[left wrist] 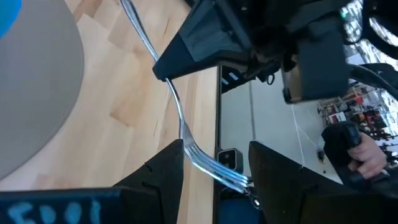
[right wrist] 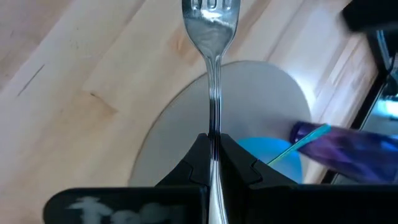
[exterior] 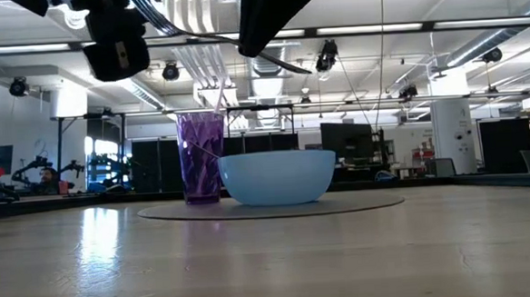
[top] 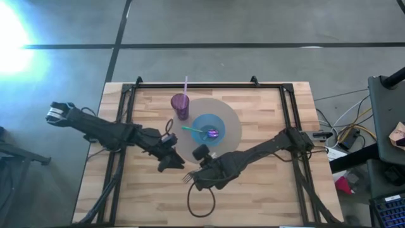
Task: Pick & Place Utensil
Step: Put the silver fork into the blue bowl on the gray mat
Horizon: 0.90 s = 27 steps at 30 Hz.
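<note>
Pointing tines toward left tool [top: 180, 166]: fork [right wrist: 212, 74], tilted tines-up.

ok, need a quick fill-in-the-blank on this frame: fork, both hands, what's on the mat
1. The right hand is shut on the handle of a metal ____.
2. The left hand is ____, its fingers still short of the fork's tines.
3. The bowl on the grey mat is ____ in colour.
4. The purple cup holds a ____.

Missing words: fork; open; blue; straw
</note>
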Available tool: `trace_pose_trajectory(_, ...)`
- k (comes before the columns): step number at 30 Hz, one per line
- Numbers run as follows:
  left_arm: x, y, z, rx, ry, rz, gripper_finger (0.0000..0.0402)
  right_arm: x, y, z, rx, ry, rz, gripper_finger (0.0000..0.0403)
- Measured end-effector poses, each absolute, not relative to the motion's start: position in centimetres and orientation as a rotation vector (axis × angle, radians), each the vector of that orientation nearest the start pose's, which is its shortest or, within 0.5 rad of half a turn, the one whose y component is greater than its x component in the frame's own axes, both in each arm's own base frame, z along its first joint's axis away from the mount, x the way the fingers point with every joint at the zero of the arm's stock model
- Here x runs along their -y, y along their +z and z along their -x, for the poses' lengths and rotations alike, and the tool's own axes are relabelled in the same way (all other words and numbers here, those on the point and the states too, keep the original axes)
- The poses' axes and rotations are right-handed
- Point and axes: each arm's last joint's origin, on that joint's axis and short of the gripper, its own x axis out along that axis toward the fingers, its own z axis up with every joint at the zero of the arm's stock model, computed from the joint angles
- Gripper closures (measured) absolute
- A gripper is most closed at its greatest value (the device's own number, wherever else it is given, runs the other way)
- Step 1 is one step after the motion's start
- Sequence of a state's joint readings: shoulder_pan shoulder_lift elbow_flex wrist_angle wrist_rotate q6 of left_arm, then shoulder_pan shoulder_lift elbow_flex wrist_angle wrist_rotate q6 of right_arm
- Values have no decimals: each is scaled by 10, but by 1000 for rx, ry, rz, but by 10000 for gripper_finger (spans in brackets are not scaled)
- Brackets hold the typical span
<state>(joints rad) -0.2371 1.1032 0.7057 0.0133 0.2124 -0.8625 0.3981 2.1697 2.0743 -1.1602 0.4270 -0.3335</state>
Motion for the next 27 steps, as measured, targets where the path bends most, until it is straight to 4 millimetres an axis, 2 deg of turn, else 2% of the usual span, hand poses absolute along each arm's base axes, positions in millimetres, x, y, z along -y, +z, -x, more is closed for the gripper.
trace_pose_trajectory(10,69,258,-260,-610,-218,845,229,-164,272,-418,-1124,185,961,394)
trace_pose_trajectory(17,71,254,-268,-637,-196,878,229,-169,272,-416,-1117,200,986,394)
trace_pose_trajectory(22,73,248,-273,-656,-197,888,229,-174,273,-415,-1101,150,1035,394)
trace_pose_trajectory(27,74,244,-275,-680,-215,902,229,-176,286,-416,-1055,134,1025,394)
